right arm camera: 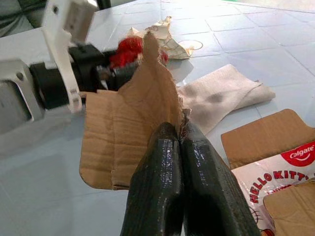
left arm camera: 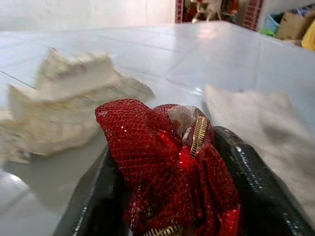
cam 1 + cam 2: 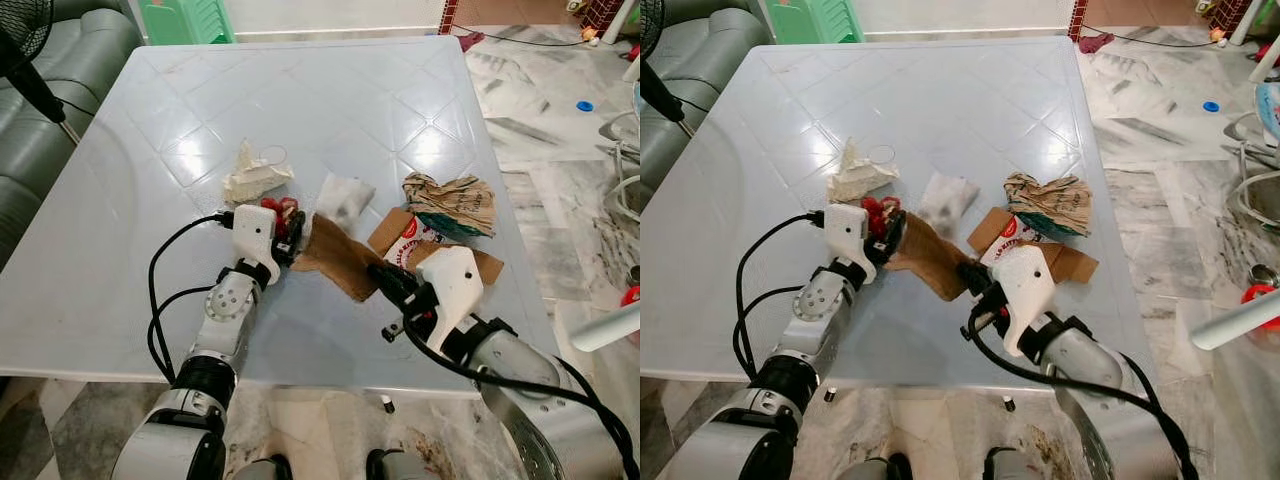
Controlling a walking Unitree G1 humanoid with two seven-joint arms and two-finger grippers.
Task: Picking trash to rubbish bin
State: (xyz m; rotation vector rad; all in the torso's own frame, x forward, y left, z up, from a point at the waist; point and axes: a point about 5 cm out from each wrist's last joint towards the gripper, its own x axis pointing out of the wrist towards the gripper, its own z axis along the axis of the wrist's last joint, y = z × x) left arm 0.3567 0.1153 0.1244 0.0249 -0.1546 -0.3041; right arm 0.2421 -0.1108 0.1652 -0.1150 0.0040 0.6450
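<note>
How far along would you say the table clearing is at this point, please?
Nothing looks binned yet. In hand: the left hand is shut on red mesh netting, and the right hand pinches a torn cardboard piece. Left on the table: crumpled white paper, a tissue, a toothpaste box and a crumpled paper bag.
</note>
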